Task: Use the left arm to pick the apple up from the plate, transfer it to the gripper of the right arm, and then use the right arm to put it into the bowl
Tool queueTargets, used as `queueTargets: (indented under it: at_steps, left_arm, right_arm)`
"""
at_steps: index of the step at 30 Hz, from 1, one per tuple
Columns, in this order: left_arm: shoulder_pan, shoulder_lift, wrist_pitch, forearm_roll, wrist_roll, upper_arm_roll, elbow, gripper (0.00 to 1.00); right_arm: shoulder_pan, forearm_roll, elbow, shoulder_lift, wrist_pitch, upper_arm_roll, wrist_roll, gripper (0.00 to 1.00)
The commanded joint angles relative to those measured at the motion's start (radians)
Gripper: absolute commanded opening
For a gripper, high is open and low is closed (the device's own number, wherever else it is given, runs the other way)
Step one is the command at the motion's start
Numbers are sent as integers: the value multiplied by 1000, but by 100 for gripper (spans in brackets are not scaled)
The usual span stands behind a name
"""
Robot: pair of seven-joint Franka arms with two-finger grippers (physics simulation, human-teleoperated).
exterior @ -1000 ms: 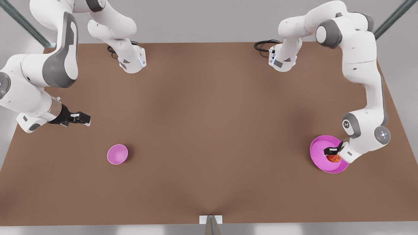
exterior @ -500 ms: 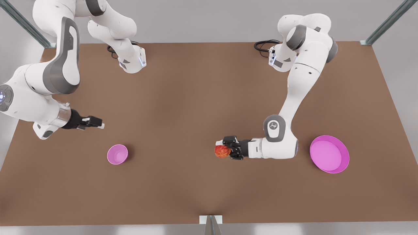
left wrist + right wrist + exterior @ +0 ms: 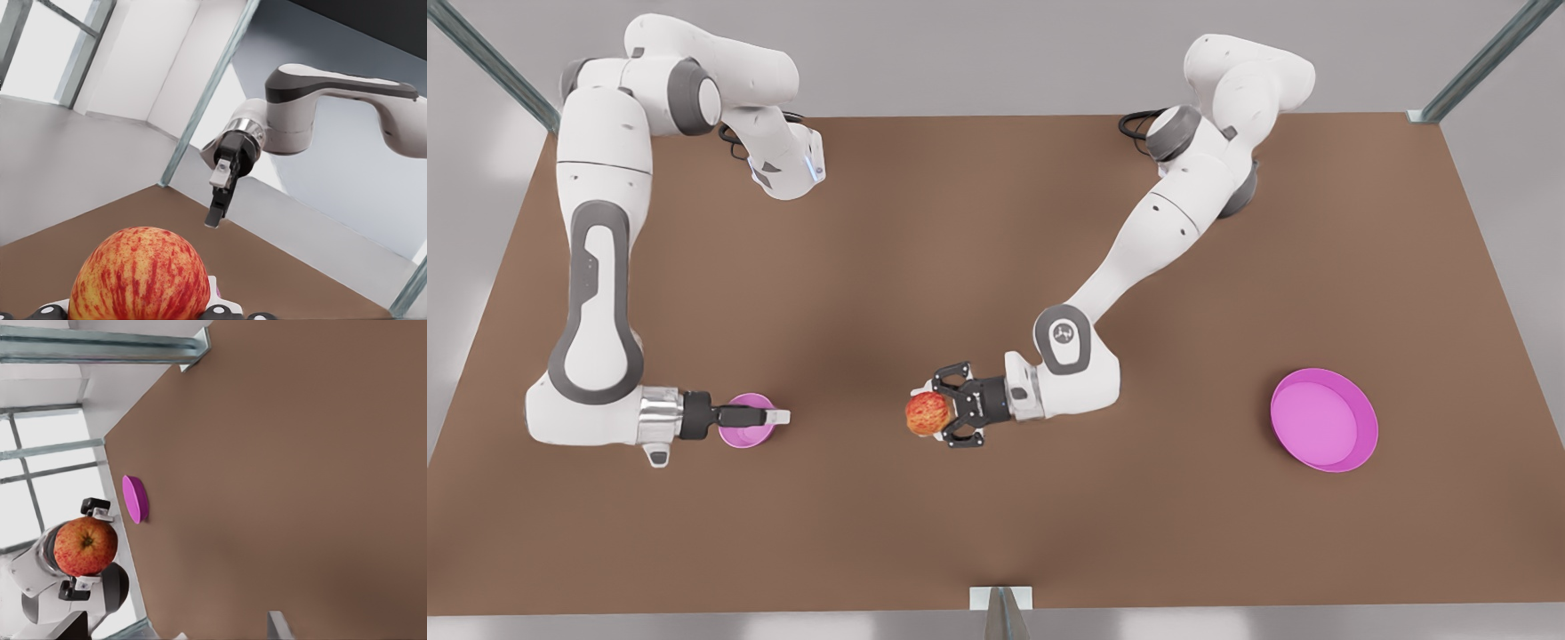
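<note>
Plain brown table (image 3: 996,516), matte, with a small white bracket (image 3: 1001,597) at the near edge. Grey floor past the far edge, and metal frame posts (image 3: 1485,60) at the far corners. Through the right wrist view you can see windows and white wall behind the frame.

Count: one apple (image 3: 927,413), one bowl (image 3: 749,428), one plate (image 3: 1323,420), two arms.

Nearest stuff first: the left gripper (image 3: 921,414) sits roughly mid-table toward the near side, lying sideways above the surface, fingers closed onto the apple. So the apple's up in the air, off the plate, which sits bare over at the front view's right.

The right gripper (image 3: 781,415) is at the front view's left, stretched out level over the bowl, pointing at the apple, well apart from it. Its fingers are spread wide open with nothing in them.

Farther back, both arm bases (image 3: 787,169) stand near the far edge, black cables (image 3: 1138,124) coiled next to them.
</note>
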Motion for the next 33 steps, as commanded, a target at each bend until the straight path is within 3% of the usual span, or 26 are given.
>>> queueTargets:
  at_steps: [1,4,7,11,33]
  left_arm:
    - [-8,6,92,-5,604,-4,11,74]
    - [-23,11,122,-5,604,-6,14,74]
    - [-34,14,135,-8,603,-6,20,74]
    - [-48,28,165,-15,603,-27,20,74]
    - [-77,43,211,-15,597,-34,46,74]
  right_arm:
    - [5,67,-1,7,5,2,-358,100]
    - [0,69,-3,10,7,17,-368,100]
    - [-2,286,-12,45,-18,20,-496,100]
    - [8,293,101,136,-1,114,-433,100]
    - [138,356,149,213,128,142,-467,100]
